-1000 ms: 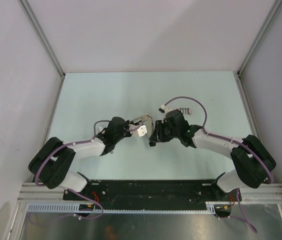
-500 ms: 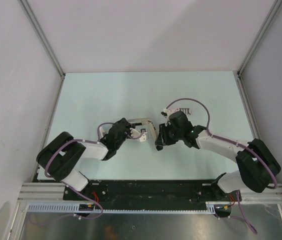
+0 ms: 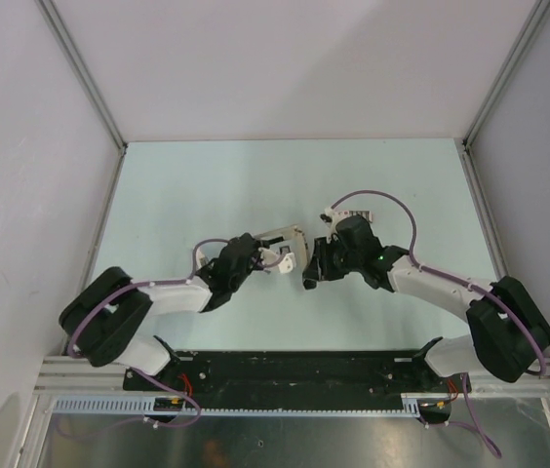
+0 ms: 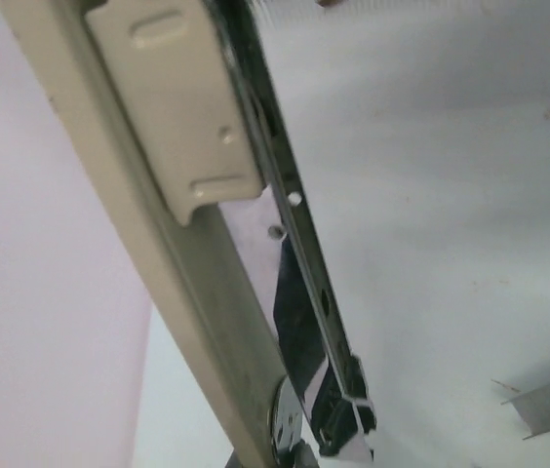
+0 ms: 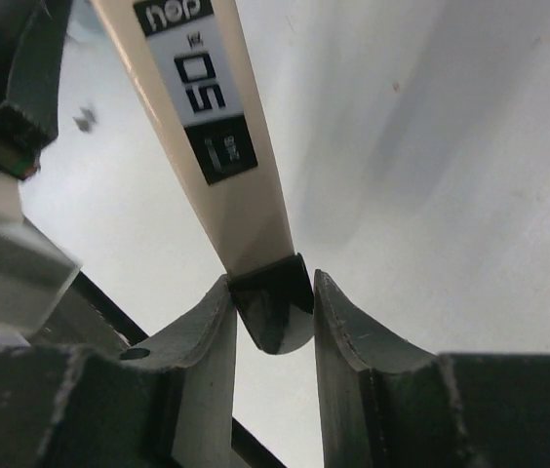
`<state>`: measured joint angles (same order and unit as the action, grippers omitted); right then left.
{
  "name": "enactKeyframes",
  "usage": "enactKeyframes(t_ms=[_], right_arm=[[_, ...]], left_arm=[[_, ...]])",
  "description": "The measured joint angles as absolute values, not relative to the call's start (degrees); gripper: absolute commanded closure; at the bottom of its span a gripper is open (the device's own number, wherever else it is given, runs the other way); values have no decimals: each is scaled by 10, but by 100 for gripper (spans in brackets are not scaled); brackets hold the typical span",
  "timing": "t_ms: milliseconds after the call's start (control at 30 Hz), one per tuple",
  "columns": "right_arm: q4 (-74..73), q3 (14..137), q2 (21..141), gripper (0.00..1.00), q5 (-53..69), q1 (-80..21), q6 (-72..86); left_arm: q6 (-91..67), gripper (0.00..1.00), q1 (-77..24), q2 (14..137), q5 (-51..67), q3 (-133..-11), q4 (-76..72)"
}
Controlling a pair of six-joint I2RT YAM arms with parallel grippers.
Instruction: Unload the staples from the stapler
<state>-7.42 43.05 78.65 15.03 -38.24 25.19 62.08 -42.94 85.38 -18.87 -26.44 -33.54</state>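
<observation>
We see the cream stapler, hinged open, held above the tabletop's middle; our left pincer clenches its body; our right pincer grasps its arm's dark tip.

The label on the stapler, at eleven o'clock in the right wrist view, reads "hop" and "50". Its smaller mark is unreadable.

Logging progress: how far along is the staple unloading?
Done: the stapler is hinged open, its metal rail bared. In hand: the left gripper and right gripper both clamp it. Left: whether staples remain in the rail I cannot tell; a silvery strip lies on the table.
</observation>
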Motion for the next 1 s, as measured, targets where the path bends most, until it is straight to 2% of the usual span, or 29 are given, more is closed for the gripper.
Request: enactKeyframes(t_ms=[167, 333, 433, 500, 700, 800, 1000], right_arm=[[2, 440, 777, 100, 138, -382, 311], [55, 462, 751, 100, 103, -368, 372], [43, 462, 735, 100, 82, -359, 388], [26, 462, 722, 100, 66, -351, 391], [-89, 480, 678, 100, -15, -302, 386], [-163, 503, 671, 100, -64, -270, 379], [-319, 555, 725, 100, -149, -177, 375]], left_arm=[[467, 66, -437, 781, -98, -375, -118], [349, 53, -452, 735, 35, -446, 15], [305, 32, -451, 727, 86, -452, 55], [282, 22, -451, 727, 113, -452, 86], [229, 10, -448, 723, 140, -457, 147], [209, 7, -433, 720, 142, -479, 169], [173, 1, -332, 710, 167, -554, 193]])
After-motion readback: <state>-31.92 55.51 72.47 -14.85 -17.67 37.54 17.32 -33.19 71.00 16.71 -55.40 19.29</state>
